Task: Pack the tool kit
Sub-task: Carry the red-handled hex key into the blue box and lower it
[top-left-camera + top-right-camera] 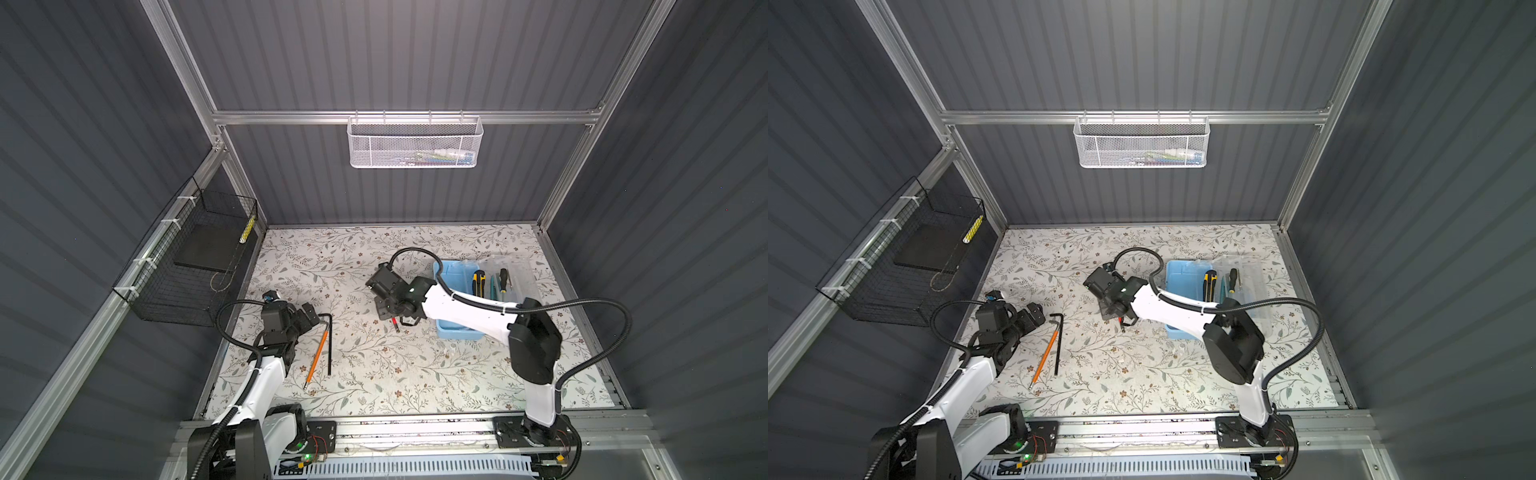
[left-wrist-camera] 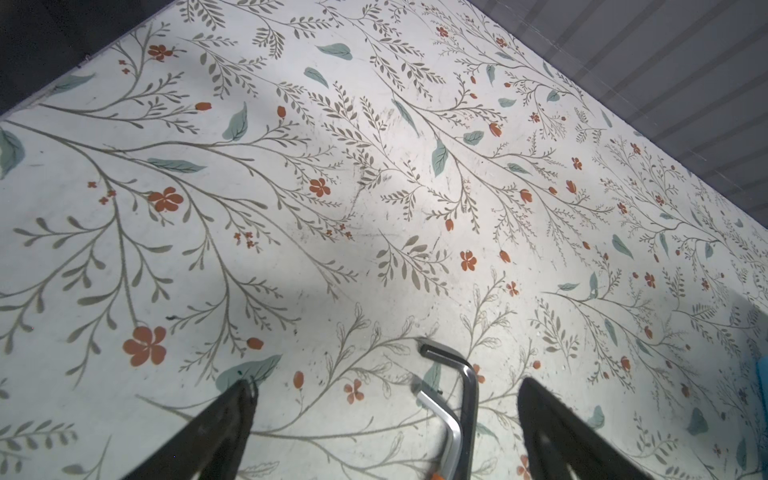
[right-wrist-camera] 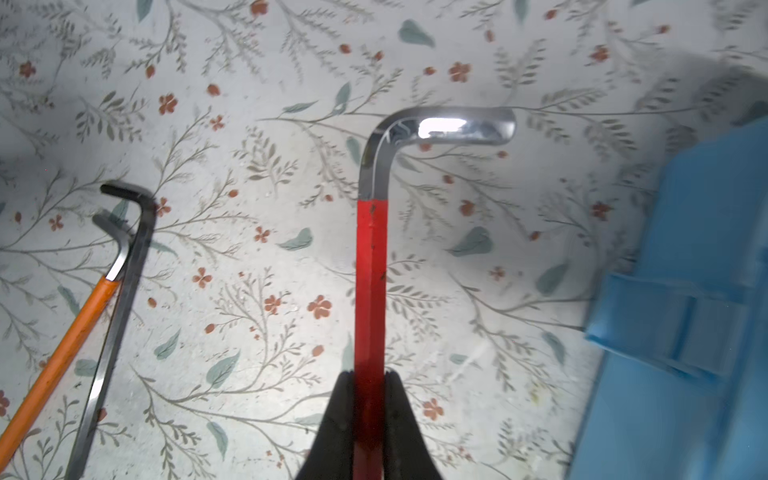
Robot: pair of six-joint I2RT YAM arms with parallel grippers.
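The light-blue tool kit box (image 1: 451, 272) stands open at the right of the floral table, its clear lid (image 1: 517, 270) folded back to the right. A yellow-black utility knife (image 1: 478, 282) and a screwdriver (image 1: 503, 277) lie inside. My right gripper (image 3: 370, 376) is shut on a red-sleeved hex key (image 3: 370, 270), held above the table just left of the box (image 3: 685, 291). An orange-sleeved hex key (image 1: 318, 357) and a black hex key (image 1: 329, 345) lie side by side at the left. My left gripper (image 2: 385, 384) stands open over their bent ends (image 2: 467, 386).
A white mesh basket (image 1: 415, 143) hangs on the back rail. A black wire basket (image 1: 195, 266) is fixed to the left wall. My right arm (image 1: 469, 309) stretches across the front of the box. Metal frame rails border the table.
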